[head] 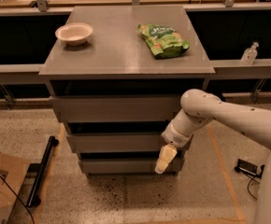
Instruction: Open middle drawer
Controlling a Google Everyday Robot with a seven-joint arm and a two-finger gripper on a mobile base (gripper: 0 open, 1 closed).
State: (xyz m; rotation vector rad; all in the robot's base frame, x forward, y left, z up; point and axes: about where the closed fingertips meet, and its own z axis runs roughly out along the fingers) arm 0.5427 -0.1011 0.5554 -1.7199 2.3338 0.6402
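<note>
The middle drawer [117, 143] was the second of three plain grey fronts in the cabinet. It was a long panel running left to right, set below the wider top drawer front [121, 108] and above the narrower bottom drawer front [121, 165]. It looked shut, with only a dark slot showing along its upper edge. The robot's single arm [229, 113] reached in from the right and bent downward at the wrist. The gripper [166, 158] hung pointing down and slightly left, in front of the right end of the bottom drawer front and just under the lower edge of the middle one. Whether the gripper was released or clenched could not be told, and it appeared to hold nothing. The relation that mattered for the next move was that the middle drawer lay above and mostly to the left of the gripper tip. Its long axis ran crosswise to the arm's approach, and only its right end was close by. With no handle to take, the gripper would probably need to rise to the slot above that panel before pulling outward. On the cabinet top [117, 62] a pale bowl [74, 33] and a green snack bag [163, 40] sat well apart, clear of the work.
</note>
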